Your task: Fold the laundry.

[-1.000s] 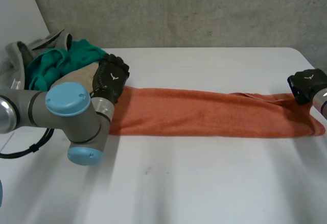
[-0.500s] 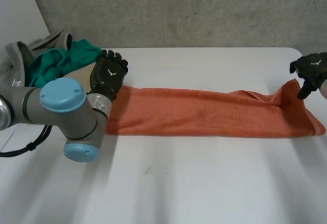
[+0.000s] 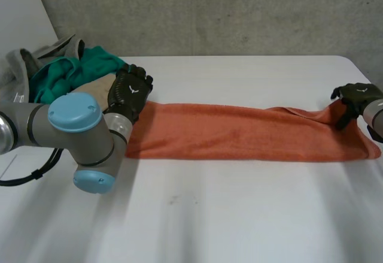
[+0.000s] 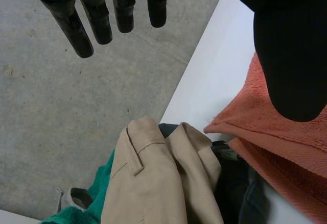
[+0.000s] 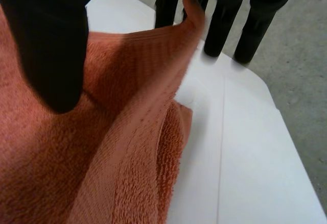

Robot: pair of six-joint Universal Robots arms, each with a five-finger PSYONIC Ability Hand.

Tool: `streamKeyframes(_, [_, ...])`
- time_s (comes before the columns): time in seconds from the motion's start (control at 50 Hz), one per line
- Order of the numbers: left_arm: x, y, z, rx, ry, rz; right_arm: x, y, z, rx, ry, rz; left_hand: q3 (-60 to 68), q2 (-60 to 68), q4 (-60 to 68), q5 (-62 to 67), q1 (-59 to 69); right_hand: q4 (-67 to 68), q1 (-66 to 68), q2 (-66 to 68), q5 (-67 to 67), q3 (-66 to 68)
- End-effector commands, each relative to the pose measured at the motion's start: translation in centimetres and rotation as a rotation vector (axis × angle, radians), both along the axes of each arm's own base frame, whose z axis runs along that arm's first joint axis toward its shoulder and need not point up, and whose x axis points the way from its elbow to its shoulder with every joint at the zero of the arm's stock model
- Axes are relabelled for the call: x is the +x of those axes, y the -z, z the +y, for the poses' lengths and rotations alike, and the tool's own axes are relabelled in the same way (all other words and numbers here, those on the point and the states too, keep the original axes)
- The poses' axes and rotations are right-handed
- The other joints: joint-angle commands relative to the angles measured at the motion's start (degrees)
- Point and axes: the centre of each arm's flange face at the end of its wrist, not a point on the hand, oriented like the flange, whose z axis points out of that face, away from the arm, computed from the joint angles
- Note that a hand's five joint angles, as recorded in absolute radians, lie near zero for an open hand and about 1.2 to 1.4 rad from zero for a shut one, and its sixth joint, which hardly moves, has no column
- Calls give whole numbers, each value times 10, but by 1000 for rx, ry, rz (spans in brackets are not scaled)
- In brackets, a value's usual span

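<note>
**SECURING BOTH TOWEL ENDS FOR THE CROSSWISE FOLD**

The laundry pile [image 3: 63, 71] sits at 10 o'clock on the surface [image 3: 209, 215], its tan garment [image 4: 153, 183] just beside one end of the orange towel [image 3: 239, 132]. The left hand [image 3: 128, 90] is at the towel's 9 o'clock end, released: its fingers [image 4: 70, 27] are straight and clear of the cloth, and its thumb [image 4: 288, 55] hovers over the far corner without pinching. The towel lies as a long band from 9 to 3 o'clock, doubled lengthwise. The right hand [image 3: 353, 98] is at the 3 o'clock end, grasping the far corner between thumb and fingers and holding it raised off the surface.

Recommended practice, judged from this state:
1. Close the left hand on its corner first, taking both layers and none of the tan garment.
2. Match the two hands' height before travel, so the band runs level.
3. The near corner at 3 o'clock lies ungrasped; move slowly so that end does not twist.
4. Land edge on edge, then release.
</note>
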Motion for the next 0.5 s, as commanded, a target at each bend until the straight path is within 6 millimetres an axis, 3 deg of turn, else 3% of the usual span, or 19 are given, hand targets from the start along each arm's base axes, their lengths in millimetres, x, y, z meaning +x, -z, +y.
streamKeyframes(0.02, [1, -1, -3, -4, -4, 2, 4, 3, -9, -43, -8, 10, -14, -11, -8, -24, -5, 502, 494, 501, 499, 509])
streamKeyframes(0.08, [2, -3, -5, -11, -9, 5, 5, -14, -7, -74, -13, 15, -14, -11, -8, -24, -5, 502, 494, 501, 499, 509])
streamKeyframes(0.1, [2, -5, -7, -18, -9, 8, 10, -37, -1, -115, -33, 26, -14, -11, -8, -24, -5, 502, 494, 501, 499, 509])
streamKeyframes(0.16, [1, -9, -9, -30, -4, 16, 20, -71, 19, -168, -68, 48, -14, -11, -8, -24, -5, 502, 494, 501, 499, 509])
streamKeyframes(0.18, [1, -11, -12, -41, 1, 21, 28, -92, 33, -203, -95, 66, -15, -12, -10, -25, -6, 502, 494, 501, 499, 509])
streamKeyframes(0.24, [1, -17, -18, -59, 5, 37, 43, -122, 58, -268, -167, 85, -15, -13, -10, -25, -6, 502, 494, 501, 499, 509])
streamKeyframes(0.26, [1, -21, -21, -67, 14, 53, 55, -138, 75, -300, -224, 87, -15, -13, -10, -25, -6, 502, 494, 501, 499, 509])
streamKeyframes(0.32, [-1, -31, -25, -74, 37, 113, 76, -163, 110, -350, -335, 67, -16, -13, -10, -26, -7, 502, 494, 501, 499, 509])
streamKeyframes(0.38, [-5, -36, -26, -67, 72, 163, 84, -187, 137, -413, -399, 58, -16, -13, -10, -26, -7, 502, 494, 501, 499, 509])
streamKeyframes(0.42, [-9, -41, -28, -65, 115, 206, 89, -212, 167, -483, -457, 49, -16, -13, -10, -26, -7, 502, 494, 501, 499, 509])
streamKeyframes(0.5, [-19, -37, -29, -34, 197, 249, 94, -244, 212, -573, -536, 32, -16, -13, -10, -26, -7, 502, 494, 501, 499, 509])
